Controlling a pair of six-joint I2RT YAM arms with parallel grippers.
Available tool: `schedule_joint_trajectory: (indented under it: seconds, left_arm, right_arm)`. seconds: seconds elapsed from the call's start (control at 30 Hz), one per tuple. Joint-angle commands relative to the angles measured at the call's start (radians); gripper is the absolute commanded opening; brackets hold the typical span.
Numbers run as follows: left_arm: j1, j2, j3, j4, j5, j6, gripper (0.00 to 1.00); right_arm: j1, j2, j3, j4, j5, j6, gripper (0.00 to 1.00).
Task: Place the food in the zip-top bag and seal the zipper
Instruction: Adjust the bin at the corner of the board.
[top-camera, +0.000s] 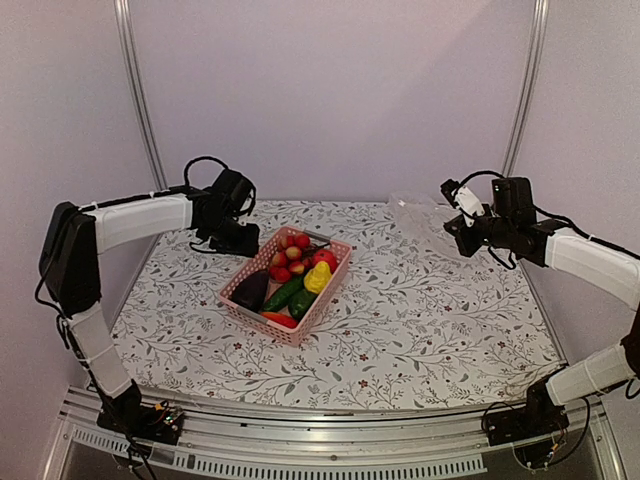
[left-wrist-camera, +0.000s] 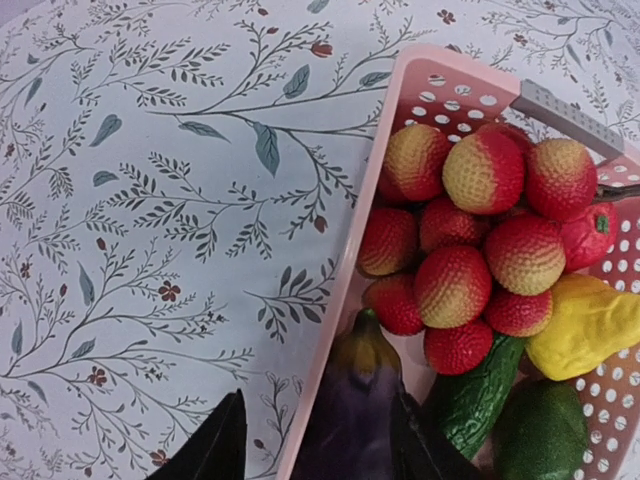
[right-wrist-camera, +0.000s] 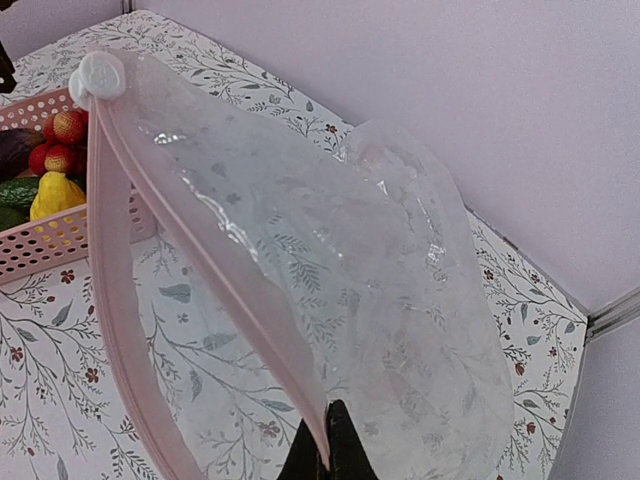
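The food lies in a pink lattice basket (top-camera: 338, 262): a red-yellow fruit cluster (left-wrist-camera: 470, 260), a yellow lemon (left-wrist-camera: 590, 325), green cucumbers (left-wrist-camera: 540, 430) and a dark purple eggplant (left-wrist-camera: 355, 415). My left gripper (left-wrist-camera: 315, 450) is open above the basket's near-left rim, one finger outside the rim, one beside the eggplant. The clear zip-top bag (right-wrist-camera: 330, 260) hangs in my right gripper (right-wrist-camera: 325, 450), which is shut on its pink zipper strip (right-wrist-camera: 210, 260). The strip's two halves stand apart, with a white slider (right-wrist-camera: 97, 73) at the far end. In the top view the bag (top-camera: 420, 215) is at back right.
The floral tablecloth (top-camera: 420, 320) covers the table. Purple walls and two metal posts (top-camera: 140, 100) close the back and sides. The basket has a grey handle (left-wrist-camera: 575, 115) at its far end.
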Motion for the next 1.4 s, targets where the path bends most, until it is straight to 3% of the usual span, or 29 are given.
schedule_joint_trajectory:
  seconds: [0.0,0.37,0.47,0.63,0.9,1.07,1.23,1.37]
  left_arm:
    - [0.03,0.093,0.073,0.04,0.059,0.056,0.48]
    - [0.052,0.223,0.139,0.02,0.038,0.083,0.26]
    - [0.051,0.222,0.131,0.011,0.022,0.085,0.15]
    - [0.049,0.142,0.034,0.009,0.017,0.042,0.04]
    - [0.05,-0.075,-0.209,0.07,0.037,-0.04,0.02]
    - [0.049,-0.179,-0.337,0.109,0.046,-0.098,0.06]
    - [0.046,-0.225,-0.362,0.103,-0.011,-0.109,0.4]
    - [0.016,-0.28,-0.32,0.083,-0.045,-0.082,0.49]
  right_arm:
    - [0.002,0.006,-0.009,-0.004,0.001,0.009,0.0]
    - [0.001,0.007,-0.009,-0.004,0.004,0.009,0.0]
    - [0.002,0.013,-0.009,-0.004,0.004,0.009,0.0]
    - [0.002,0.02,-0.008,-0.006,0.001,0.01,0.0]
    - [0.002,0.033,-0.008,-0.006,0.01,0.007,0.0]
    - [0.002,0.04,-0.007,-0.006,0.014,0.006,0.0]
    - [0.002,0.046,-0.006,-0.004,0.019,0.003,0.0]
    - [0.003,0.045,-0.008,-0.006,0.02,0.003,0.0]
